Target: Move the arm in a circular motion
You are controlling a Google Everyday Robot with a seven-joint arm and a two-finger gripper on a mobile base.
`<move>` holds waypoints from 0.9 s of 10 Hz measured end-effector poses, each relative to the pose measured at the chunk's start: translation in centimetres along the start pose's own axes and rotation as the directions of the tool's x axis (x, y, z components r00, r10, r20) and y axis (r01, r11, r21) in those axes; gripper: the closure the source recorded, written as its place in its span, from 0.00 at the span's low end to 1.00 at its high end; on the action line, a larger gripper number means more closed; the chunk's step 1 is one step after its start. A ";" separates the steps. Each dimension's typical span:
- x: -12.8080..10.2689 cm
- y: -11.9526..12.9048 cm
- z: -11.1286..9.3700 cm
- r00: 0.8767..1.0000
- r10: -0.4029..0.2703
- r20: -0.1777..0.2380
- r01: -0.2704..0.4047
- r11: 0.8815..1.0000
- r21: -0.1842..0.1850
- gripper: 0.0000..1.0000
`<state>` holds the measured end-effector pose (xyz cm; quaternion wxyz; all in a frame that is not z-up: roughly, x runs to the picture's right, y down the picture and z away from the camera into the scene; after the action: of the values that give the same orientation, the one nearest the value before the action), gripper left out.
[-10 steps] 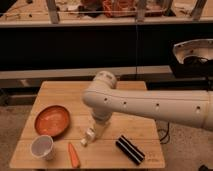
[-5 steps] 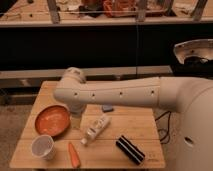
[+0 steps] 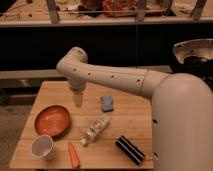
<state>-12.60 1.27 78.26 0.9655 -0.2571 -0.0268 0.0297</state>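
The cream-white arm (image 3: 125,79) with small dark dots reaches from the right across the wooden table (image 3: 130,107) to its far left part. Its elbow joint (image 3: 73,62) sits above the table's back edge. The gripper (image 3: 77,98), a narrow tan tip, hangs down from that joint well above the tabletop, behind the orange bowl (image 3: 52,120). It holds nothing that I can see.
On the table lie a blue sponge (image 3: 106,103), a clear bottle (image 3: 96,129) on its side, a black ridged object (image 3: 130,149), a carrot (image 3: 73,155) and a white cup (image 3: 43,147). A dark counter with shelves stands behind the table.
The arm has swung away from the table's front toward the back, and the tip has moved from beside the bottle to behind the bowl. The bottle now shows fully.
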 end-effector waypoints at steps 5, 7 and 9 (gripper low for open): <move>6.4 -7.5 -0.1 0.999 -0.048 -0.023 0.048 0.999 -0.004 0.20; 11.8 -7.7 -0.9 0.999 0.005 -0.050 -0.005 1.000 -0.005 0.20; 16.4 -7.0 -1.6 0.995 0.059 -0.075 -0.060 0.998 -0.004 0.20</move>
<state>4.21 -4.44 80.95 0.9637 -0.2619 0.0169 0.0486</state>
